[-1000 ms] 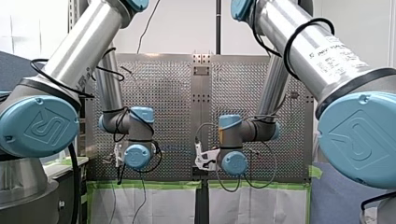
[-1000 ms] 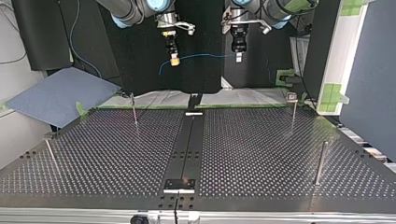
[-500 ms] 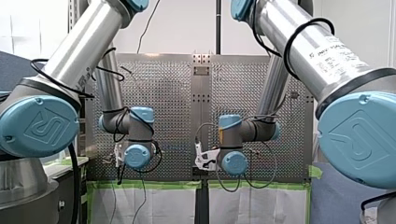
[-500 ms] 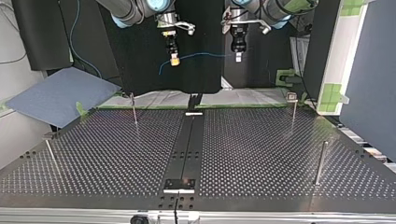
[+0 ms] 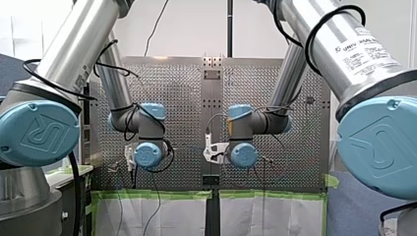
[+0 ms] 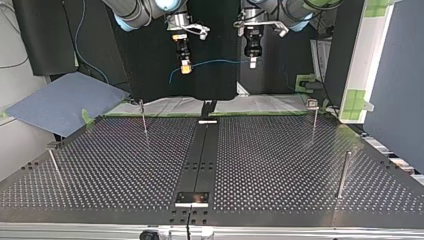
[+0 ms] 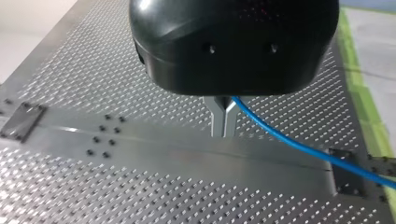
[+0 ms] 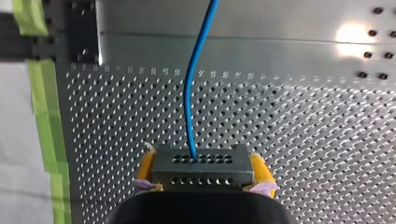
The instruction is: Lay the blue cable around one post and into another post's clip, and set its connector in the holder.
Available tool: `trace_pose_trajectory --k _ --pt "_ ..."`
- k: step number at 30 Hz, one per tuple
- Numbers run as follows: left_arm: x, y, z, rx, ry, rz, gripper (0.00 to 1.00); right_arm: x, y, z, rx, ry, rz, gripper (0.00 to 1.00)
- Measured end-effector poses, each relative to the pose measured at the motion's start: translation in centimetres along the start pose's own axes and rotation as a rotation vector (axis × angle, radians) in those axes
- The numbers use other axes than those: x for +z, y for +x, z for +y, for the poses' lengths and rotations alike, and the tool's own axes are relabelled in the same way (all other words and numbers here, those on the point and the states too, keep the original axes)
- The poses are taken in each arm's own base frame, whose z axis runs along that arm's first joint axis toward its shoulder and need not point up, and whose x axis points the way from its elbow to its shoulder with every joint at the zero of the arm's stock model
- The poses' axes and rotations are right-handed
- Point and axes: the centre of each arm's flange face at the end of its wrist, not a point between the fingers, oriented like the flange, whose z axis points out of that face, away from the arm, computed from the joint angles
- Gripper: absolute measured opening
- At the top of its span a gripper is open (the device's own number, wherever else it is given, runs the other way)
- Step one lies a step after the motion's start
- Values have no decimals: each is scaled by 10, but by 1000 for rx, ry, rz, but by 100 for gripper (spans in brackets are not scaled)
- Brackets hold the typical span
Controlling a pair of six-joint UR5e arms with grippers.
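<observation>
In the top view the blue cable hangs stretched in the air between my two grippers, high above the table's far edge. My right gripper, at that view's left, has yellow pads shut on the dark grey connector; the cable leaves the connector's face. A loose cable end droops beside it. My left gripper has metal fingers shut on the cable, which trails off to one side.
Thin posts stand on the perforated table: one at the far left, one with a clip head at the far right, one at the near right, one at the near left. A black rail runs down the middle to a small plate.
Both wrists have shifted up in the front view, further over the table. The cable stays stretched between the two shut grippers.
</observation>
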Motion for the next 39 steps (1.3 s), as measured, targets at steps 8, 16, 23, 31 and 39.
trace_pose_trajectory --k 8,16,23,31,39 --pt "2 -23 7 -66 -66 -14 0 -3 33 -1 67 15 4 0" --pt "8 -48 6 -105 -85 -33 0 6 80 -3 90 16 48 0" --pt "20 -76 3 -151 -106 -69 0 16 129 -5 108 17 103 0" --pt "39 -117 -5 -216 -121 -126 0 21 183 -9 119 34 160 0" --pt "53 -159 0 -257 -189 -187 0 20 246 -11 133 49 228 0"
